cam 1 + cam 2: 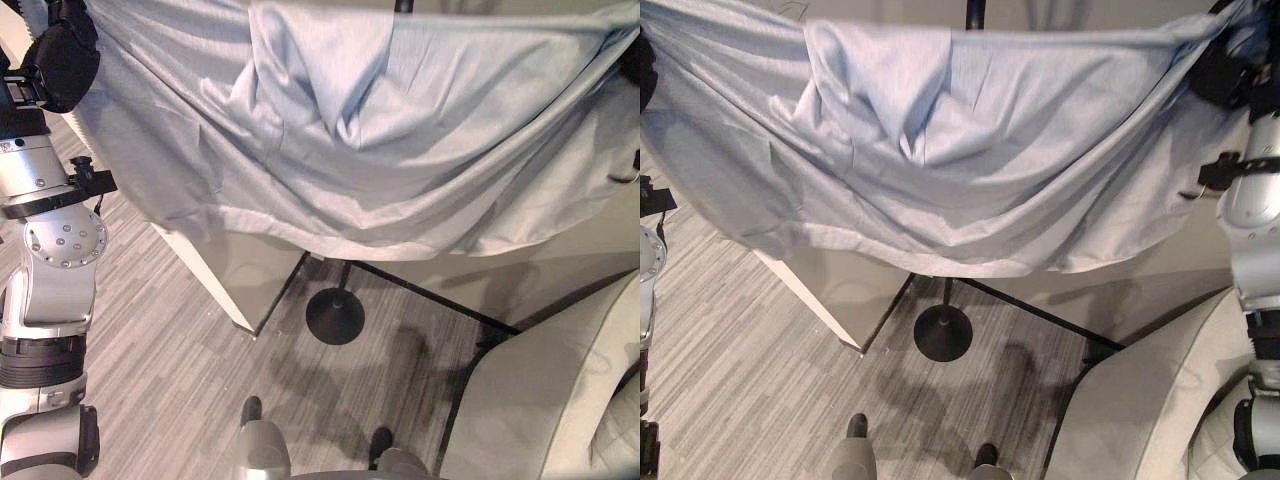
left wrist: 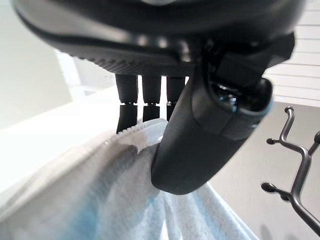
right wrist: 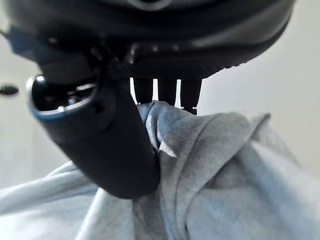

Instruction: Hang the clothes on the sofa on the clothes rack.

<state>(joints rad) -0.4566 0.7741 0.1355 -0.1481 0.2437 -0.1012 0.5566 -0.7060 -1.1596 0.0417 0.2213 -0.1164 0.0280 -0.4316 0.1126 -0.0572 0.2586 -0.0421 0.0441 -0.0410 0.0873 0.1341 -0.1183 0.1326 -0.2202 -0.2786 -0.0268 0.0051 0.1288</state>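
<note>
Garment [image 1: 380,130] spread, pinched by left robot hand [image 2: 200,125], right robot hand [image 3: 115,145].

The spread garment [image 1: 350,130] hides most of the rack's pole [image 1: 344,277].

One pale blue garment [image 1: 350,130] hangs stretched across at twelve o'clock, pinched between two dark hands, the left hand [image 2: 200,130] and the right hand [image 3: 110,145]. One clothes rack, its round black base [image 1: 335,316] at six o'clock beneath the cloth. One grey sofa [image 1: 545,400] at four o'clock
</note>
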